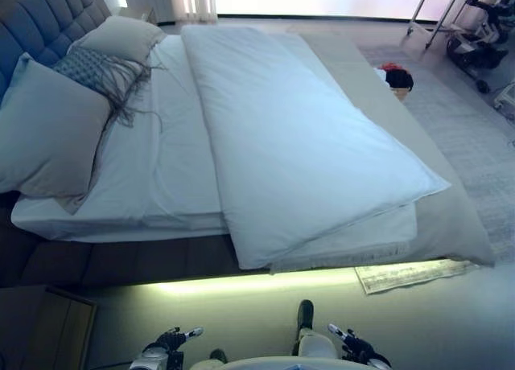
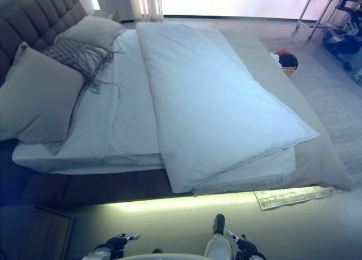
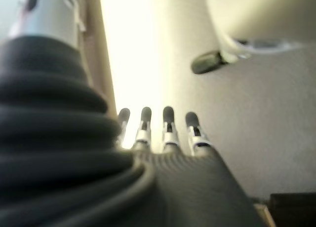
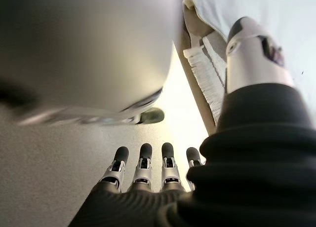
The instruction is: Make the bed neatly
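Observation:
A bed with a white sheet (image 1: 153, 169) stands before me. A white duvet (image 1: 290, 137) lies folded lengthwise over its right half, its near corner hanging past the edge. Two grey pillows (image 1: 48, 129) (image 1: 121, 36) and a fringed grey cushion (image 1: 100, 68) lie against the tufted headboard (image 1: 44, 20) at the left. A beige bedspread (image 1: 451, 217) shows under the duvet at the right. My left hand (image 1: 170, 340) and right hand (image 1: 354, 344) hang well above the floor, away from the bed. Both are open and empty, fingers (image 3: 168, 121) (image 4: 143, 160) straight.
A lit strip (image 1: 265, 280) glows under the bed's near edge. A small fringed rug (image 1: 410, 275) lies on the floor at the right. A wooden nightstand (image 1: 48, 322) stands at lower left. A red and black bundle (image 1: 396, 76) lies past the bed. A metal rack (image 1: 451, 8) stands far right.

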